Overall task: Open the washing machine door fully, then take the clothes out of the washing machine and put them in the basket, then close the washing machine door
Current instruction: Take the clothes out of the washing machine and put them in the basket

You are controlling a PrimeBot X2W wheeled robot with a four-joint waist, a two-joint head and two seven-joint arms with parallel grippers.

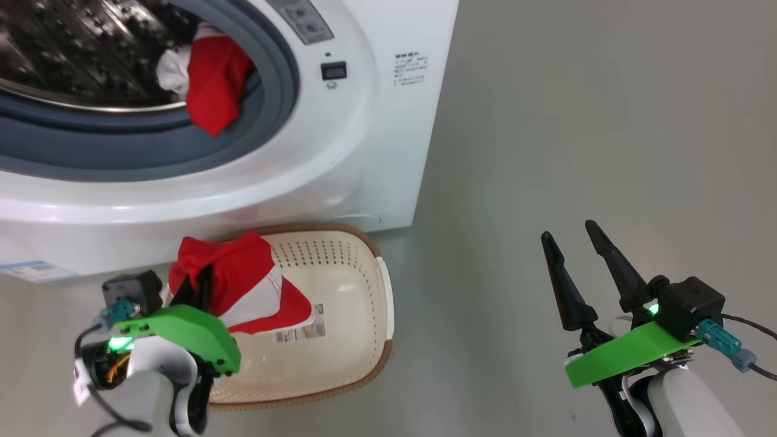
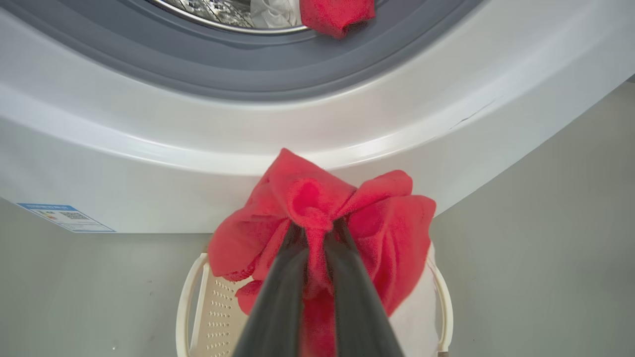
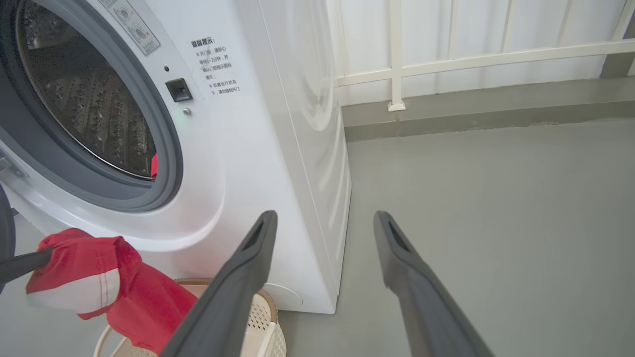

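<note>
At the far left, low on the white front of the washing machine (image 1: 364,121), there is a small blue label (image 1: 33,270). Just right of it the left gripper (image 2: 317,229) is pinched tight on a red garment (image 2: 307,198). Its two dark fingers (image 2: 278,297) stand nearly together, with a fold of cloth bunched between them. That garment, red with a white panel, hangs from the fingertips over the left part of the basket (image 1: 358,273). Its lower end droops inside the rim; whether it touches the bottom I cannot tell.

The basket stands on the grey floor (image 1: 607,121), tucked close against the foot of the machine, and a sticker (image 1: 300,332) on its bottom peeps out from under the cloth.

Above it the machine's mouth stands uncovered, with the grey gasket (image 1: 152,152) ringing the perforated steel drum (image 1: 73,54). A second red garment (image 1: 215,85), with some white showing, lies at the drum's lip and spills over the gasket on the right side of the opening.

Further right, well apart from the basket, the right gripper (image 1: 568,230) hangs above the floor. Its long fingers are spread wide and it is empty. Past the machine's side, a white railing (image 3: 446,59) runs along the wall.
</note>
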